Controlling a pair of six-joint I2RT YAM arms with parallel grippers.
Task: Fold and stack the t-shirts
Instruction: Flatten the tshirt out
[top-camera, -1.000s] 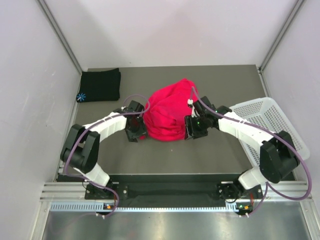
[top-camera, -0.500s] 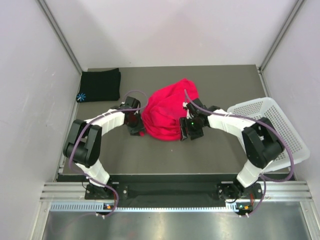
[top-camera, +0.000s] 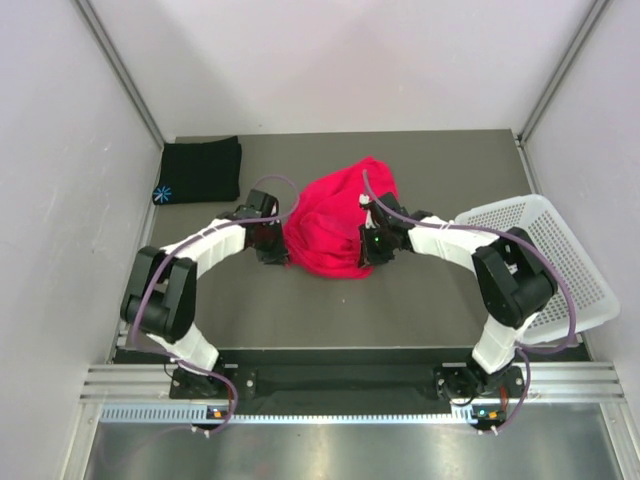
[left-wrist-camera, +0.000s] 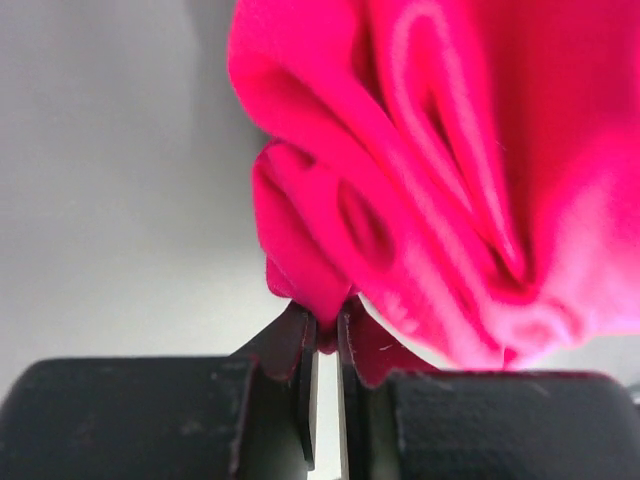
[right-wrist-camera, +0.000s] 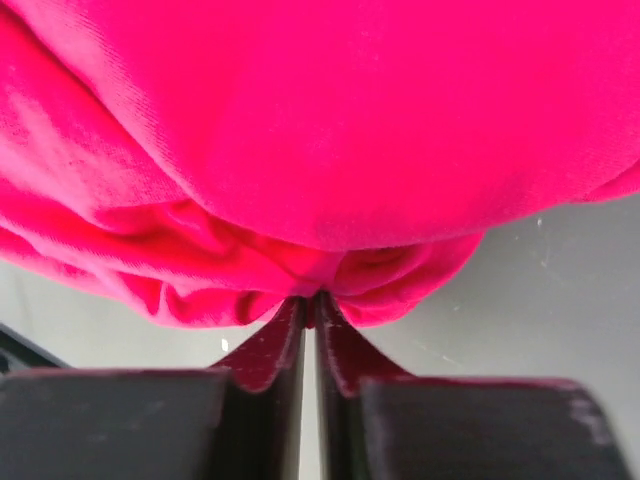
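Red-pink cloth fills both wrist views: the red-pink t-shirt lies in a rumpled, unfolded mound at the middle of the grey worktop, with the two arms reaching in to it from either side. The left end effector is at the mound's left edge, on the near side. In the left wrist view its fingers are drawn nearly together with a small fold of the shirt's edge nipped between the tips, a closed grip on the cloth. The right end effector meets the mound's near right edge. The right wrist view shows its fingers pressed close, with a gathered pucker of the same fabric caught at their tips, so it too is clamped on the red-pink t-shirt. Above that pinch the cloth bulges in smooth, rounded folds.

The black t-shirt lies well apart from all this, at the far left corner of the worktop, folded into a neat rectangle — its light-blue starburst mark shows at the near left corner. A white perforated basket sits at the right edge of the worktop, turned at an angle, just beside the right arm's elbow.
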